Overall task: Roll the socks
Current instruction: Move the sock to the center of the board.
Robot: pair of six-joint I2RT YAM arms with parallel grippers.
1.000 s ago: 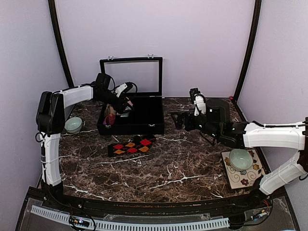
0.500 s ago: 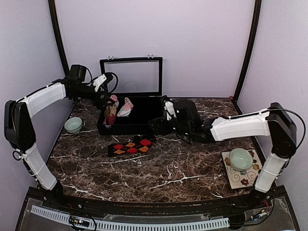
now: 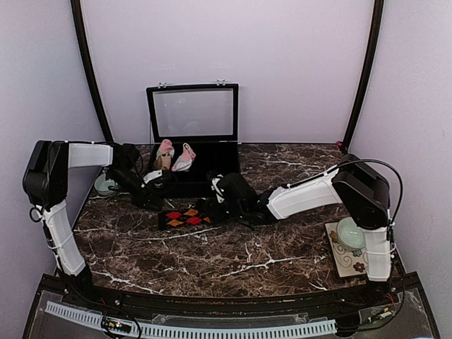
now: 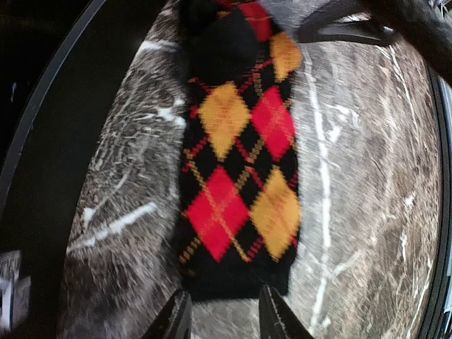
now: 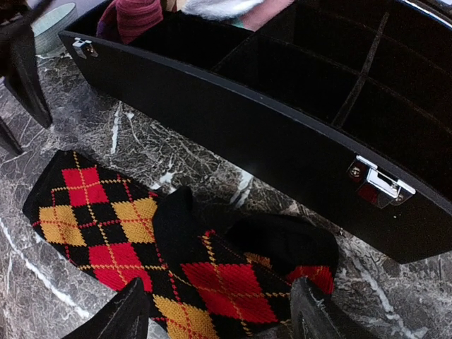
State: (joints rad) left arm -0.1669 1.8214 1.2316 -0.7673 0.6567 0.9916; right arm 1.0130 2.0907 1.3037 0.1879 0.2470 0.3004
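The step in hand looks like the start of the roll on the black argyle sock [image 3: 192,214]: both arms are down at it and neither has a hold.

The sock lies flat on the desk [image 3: 247,254], left of centre in the overhead view, just in front of the black box [image 3: 233,169]. The pink sock [image 3: 186,157] sits apart from it, inside the left part of that box.

The left pincer [image 4: 224,319] is released. Its fingers stand a little apart at the bottom of its wrist view, with the sock's plain black end [image 4: 240,162] just beyond the tips.

The right pincer [image 5: 219,314] is also released and spread wide, straddling the opposite end [image 5: 162,261] — that end lies bunched and doubled over.

The next move probably calls for one pincer to pin an end while the other nips the bunched fabric and turns it over — low, without dragging the sock.
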